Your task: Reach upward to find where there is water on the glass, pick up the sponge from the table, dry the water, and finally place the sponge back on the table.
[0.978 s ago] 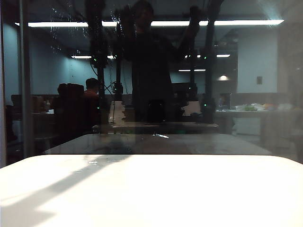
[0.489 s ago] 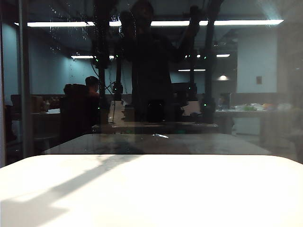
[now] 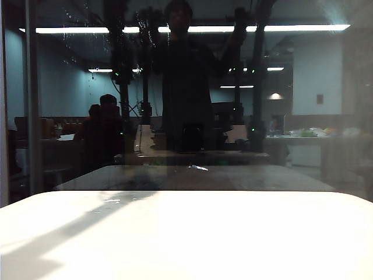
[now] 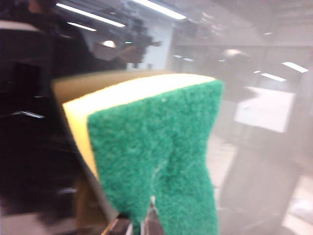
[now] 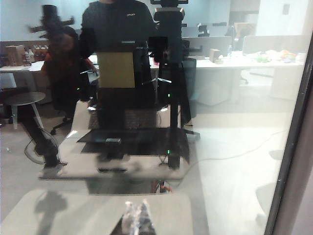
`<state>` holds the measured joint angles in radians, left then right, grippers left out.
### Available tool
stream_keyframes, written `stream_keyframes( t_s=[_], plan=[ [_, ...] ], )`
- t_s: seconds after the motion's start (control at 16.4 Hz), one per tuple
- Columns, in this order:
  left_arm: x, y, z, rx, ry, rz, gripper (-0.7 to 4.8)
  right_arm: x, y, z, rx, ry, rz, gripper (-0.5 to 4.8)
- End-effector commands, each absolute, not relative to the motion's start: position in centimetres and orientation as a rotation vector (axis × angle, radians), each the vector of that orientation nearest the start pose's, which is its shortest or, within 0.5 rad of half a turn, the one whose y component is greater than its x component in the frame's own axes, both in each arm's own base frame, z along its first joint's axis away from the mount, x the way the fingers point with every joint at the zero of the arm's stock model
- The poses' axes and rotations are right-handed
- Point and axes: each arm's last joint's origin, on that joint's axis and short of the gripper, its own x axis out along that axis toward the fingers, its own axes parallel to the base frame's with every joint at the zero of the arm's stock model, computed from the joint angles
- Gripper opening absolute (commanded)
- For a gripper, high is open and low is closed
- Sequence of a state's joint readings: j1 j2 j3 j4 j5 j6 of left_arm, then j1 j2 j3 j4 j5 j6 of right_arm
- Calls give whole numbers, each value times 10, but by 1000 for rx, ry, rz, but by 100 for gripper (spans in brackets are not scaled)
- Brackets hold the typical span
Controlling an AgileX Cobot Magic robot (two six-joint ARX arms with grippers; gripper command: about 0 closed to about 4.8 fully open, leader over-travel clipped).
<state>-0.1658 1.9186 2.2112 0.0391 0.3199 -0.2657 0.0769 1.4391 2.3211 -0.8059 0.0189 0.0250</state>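
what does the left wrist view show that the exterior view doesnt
Only the left wrist view shows the sponge, yellow foam and green scouring face, clamped in the shut left gripper and held up near the glass. Only the exterior view shows the white table and the water streaks high on the pane's left. Both show the dark glass mirroring ceiling lights. The right gripper appears in neither.

I count one sponge (image 4: 151, 156), gripped tight in my left claw (image 4: 139, 226) up at the glass (image 3: 326, 116). One pane of glass, one white desk (image 3: 233, 239) below it. Two claws: my right claw (image 5: 138, 218) carries nothing.
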Motion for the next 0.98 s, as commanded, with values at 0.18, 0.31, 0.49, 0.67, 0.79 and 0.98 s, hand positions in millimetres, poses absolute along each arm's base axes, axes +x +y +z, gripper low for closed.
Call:
stream_keyframes(
  t_s=[0.18, 0.31, 0.49, 0.67, 0.79, 0.98],
  plan=[
    [395, -18, 524, -182, -224, -299, -6, 187, 14, 603, 28, -102, 58, -9],
    [386, 6, 530, -172, -230, -236, -6, 187, 14, 603, 28, -103, 58, -9],
    [376, 40, 534, -164, -224, -145, -6, 187, 14, 603, 28, -105, 58, -9],
    [373, 49, 536, -166, -233, -127, -6, 187, 14, 604, 28, -105, 58, -9],
    [374, 37, 536, -165, -226, -188, -6, 187, 14, 604, 28, -105, 58, -9],
    [382, -7, 532, -176, -224, -306, -6, 187, 14, 604, 28, -105, 58, -9]
  ],
)
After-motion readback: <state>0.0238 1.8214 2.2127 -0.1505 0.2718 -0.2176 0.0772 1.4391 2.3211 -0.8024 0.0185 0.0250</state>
